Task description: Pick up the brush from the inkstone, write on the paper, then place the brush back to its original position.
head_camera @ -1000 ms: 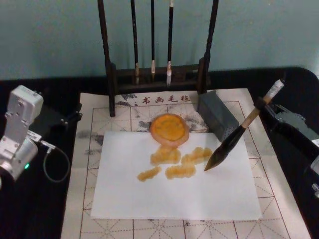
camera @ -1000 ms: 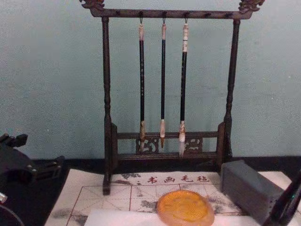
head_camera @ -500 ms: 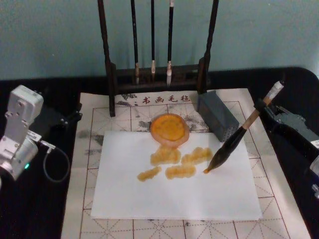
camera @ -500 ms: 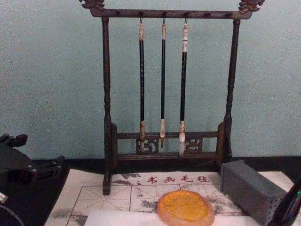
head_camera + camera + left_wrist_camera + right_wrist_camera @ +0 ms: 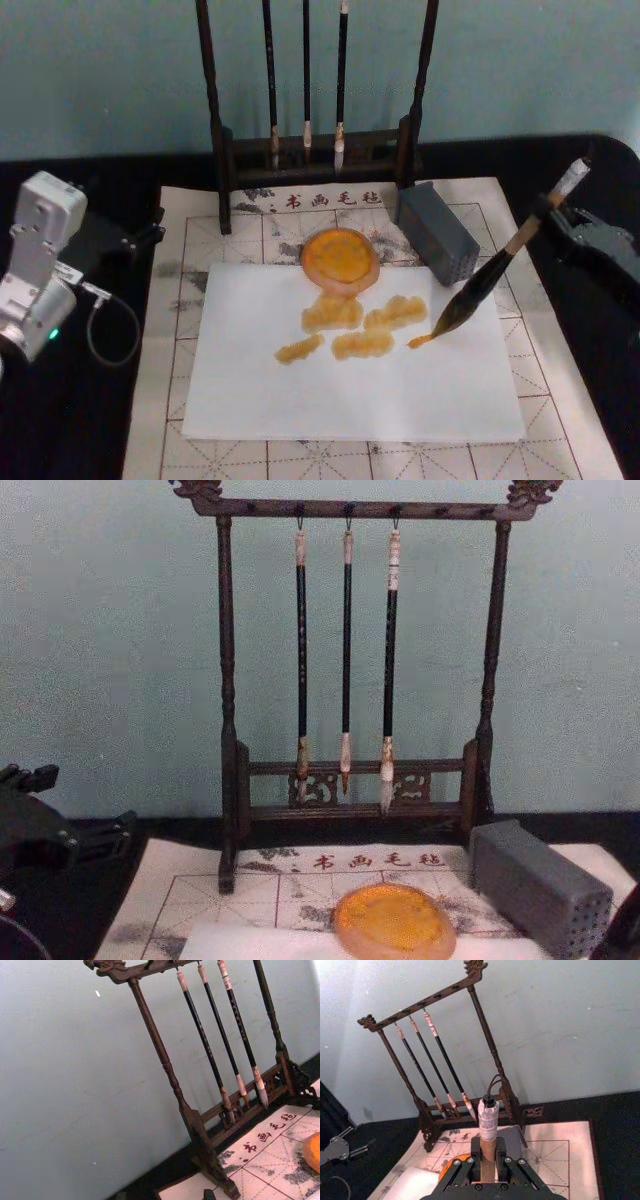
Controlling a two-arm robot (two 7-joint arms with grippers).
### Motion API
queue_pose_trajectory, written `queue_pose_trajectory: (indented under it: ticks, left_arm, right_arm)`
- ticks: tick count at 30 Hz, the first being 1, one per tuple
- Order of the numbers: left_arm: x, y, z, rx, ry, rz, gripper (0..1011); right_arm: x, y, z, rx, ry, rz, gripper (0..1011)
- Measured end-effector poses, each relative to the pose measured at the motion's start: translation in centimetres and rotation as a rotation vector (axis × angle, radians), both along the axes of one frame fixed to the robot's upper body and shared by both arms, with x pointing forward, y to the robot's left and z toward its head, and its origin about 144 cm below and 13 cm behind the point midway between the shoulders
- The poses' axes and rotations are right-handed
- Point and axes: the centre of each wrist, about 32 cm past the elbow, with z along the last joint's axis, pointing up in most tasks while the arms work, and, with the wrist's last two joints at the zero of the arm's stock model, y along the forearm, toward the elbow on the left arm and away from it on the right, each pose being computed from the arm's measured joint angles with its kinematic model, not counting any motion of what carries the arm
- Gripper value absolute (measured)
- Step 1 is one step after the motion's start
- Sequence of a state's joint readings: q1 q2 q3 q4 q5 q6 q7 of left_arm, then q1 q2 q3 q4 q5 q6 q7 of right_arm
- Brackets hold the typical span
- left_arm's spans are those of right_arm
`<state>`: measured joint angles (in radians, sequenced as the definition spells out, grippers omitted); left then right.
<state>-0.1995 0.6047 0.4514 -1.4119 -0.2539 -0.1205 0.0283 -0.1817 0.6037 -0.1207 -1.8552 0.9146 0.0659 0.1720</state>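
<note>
My right tool (image 5: 553, 207), clamped on the brush (image 5: 490, 285), hangs over the worktop's (image 5: 60, 430) right edge; my left tool (image 5: 148, 233) sits parked at its left edge.

Right wrist view: right gripper (image 5: 488, 1152) is hiding the brush (image 5: 488, 1117) below mid-handle & covering most of the inkstone (image 5: 446, 1167). Chest view: btm edge is cutting off the paper (image 5: 250, 945). Head view: top edge is cropping the rack (image 5: 211, 100); mat (image 5: 190, 215) chars are showing small but readable.
</note>
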Motion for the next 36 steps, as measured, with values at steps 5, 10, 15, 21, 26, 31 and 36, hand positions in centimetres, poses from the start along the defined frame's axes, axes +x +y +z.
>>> queue_pose_trajectory:
  ticks: [5, 10, 15, 21, 26, 31, 36]
  left_arm:
    - [0.0, 0.0, 0.0, 0.0, 0.0, 0.0, 1001]
    - [0.0, 0.0, 0.0, 0.0, 0.0, 0.0, 1001]
    - [0.0, 0.0, 0.0, 0.0, 0.0, 0.0, 1001]
    - [0.0, 0.0, 0.0, 0.0, 0.0, 0.0, 1001]
    - [0.0, 0.0, 0.0, 0.0, 0.0, 0.0, 1001]
    - [0.0, 0.0, 0.0, 0.0, 0.0, 0.0, 1001]
    - [0.0, 0.0, 0.0, 0.0, 0.0, 0.0, 1001]
  right_arm:
    - [-0.14, -0.23, 0.07, -0.001, -0.004, -0.012, 200]
    - [-0.25, -0.43, 0.13, -0.003, -0.007, -0.024, 200]
    - [-0.36, -0.57, 0.21, -0.005, -0.01, -0.032, 200]
    - [-0.42, -0.74, 0.3, -0.011, -0.013, -0.042, 200]
    - [-0.44, -0.83, 0.43, -0.012, -0.018, -0.047, 200]
    - [-0.36, -0.79, 0.54, -0.008, -0.024, -0.043, 200]
    - [0.01, -0.61, 0.69, -0.002, -0.033, -0.031, 200]
